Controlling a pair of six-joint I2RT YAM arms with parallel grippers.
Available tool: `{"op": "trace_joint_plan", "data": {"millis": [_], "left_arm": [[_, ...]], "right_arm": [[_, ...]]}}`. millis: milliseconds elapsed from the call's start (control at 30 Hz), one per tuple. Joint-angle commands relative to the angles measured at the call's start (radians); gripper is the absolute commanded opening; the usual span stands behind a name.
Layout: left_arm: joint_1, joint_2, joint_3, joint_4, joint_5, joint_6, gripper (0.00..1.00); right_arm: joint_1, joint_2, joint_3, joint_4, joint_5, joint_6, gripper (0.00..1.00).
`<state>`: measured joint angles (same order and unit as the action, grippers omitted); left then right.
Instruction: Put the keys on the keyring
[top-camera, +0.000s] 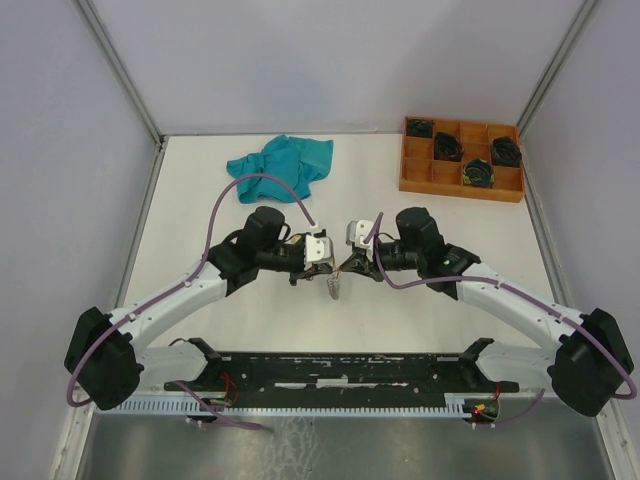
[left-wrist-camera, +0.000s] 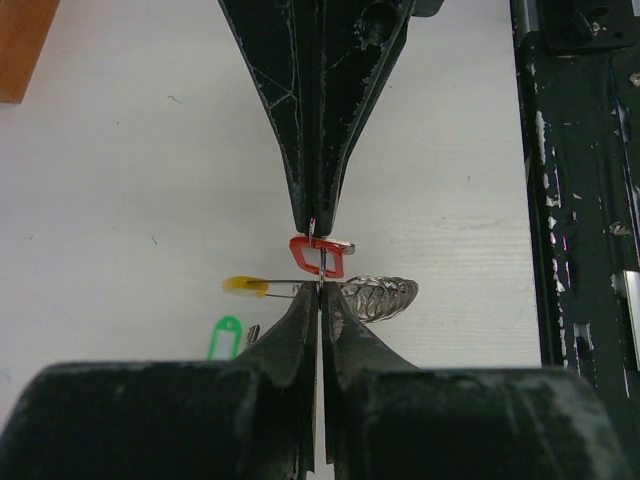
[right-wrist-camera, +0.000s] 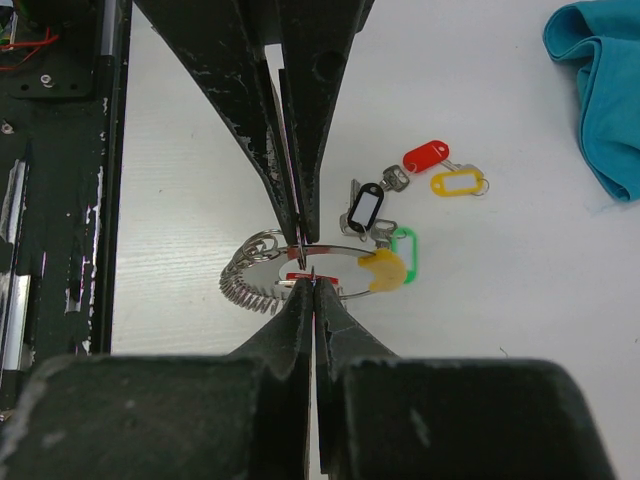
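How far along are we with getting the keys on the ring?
Early stage. Done: nothing clearly threaded; a green tag sits by the keyring, attachment unclear. In hand: left gripper pinches the ring wire, right gripper shut on a red tag at it. Remaining: black-tagged key, red-tagged key, yellow-tagged key lie loose.

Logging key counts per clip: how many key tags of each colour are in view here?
Red tags: 2
Yellow tag: 1
Black tag: 1
Green tag: 1
Total: 5
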<state>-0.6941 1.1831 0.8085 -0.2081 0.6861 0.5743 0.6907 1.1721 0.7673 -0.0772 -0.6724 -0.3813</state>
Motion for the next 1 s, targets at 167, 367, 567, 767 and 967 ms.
{"op": "trace_joint_plan", "data": {"millis": [167, 367, 567, 767, 967], "left_arm": [[-0.005, -0.009, 0.035, 0.031, 0.002, -0.033, 0.03], [-0.005, -0.012, 0.033, 0.036, -0.003, -0.036, 0.03], [-0.005, -0.011, 0.034, 0.037, 0.013, -0.034, 0.03], [-0.005, -0.01, 0.034, 0.037, 0.016, -0.036, 0.03], [-0.005, -0.008, 0.034, 0.037, 0.022, -0.036, 0.03]], "right_arm": [[0.001, -0.012, 0.009, 0.001, 0.018, -0.012, 0.01], [0.002, -0.019, 0.008, -0.012, -0.006, -0.015, 0.01], [0.003, -0.003, 0.022, -0.014, -0.031, -0.018, 0.01], [0.006, 0.005, 0.029, -0.026, -0.041, -0.025, 0.01], [0.009, 0.005, 0.031, -0.021, -0.038, -0.023, 0.01]]}}
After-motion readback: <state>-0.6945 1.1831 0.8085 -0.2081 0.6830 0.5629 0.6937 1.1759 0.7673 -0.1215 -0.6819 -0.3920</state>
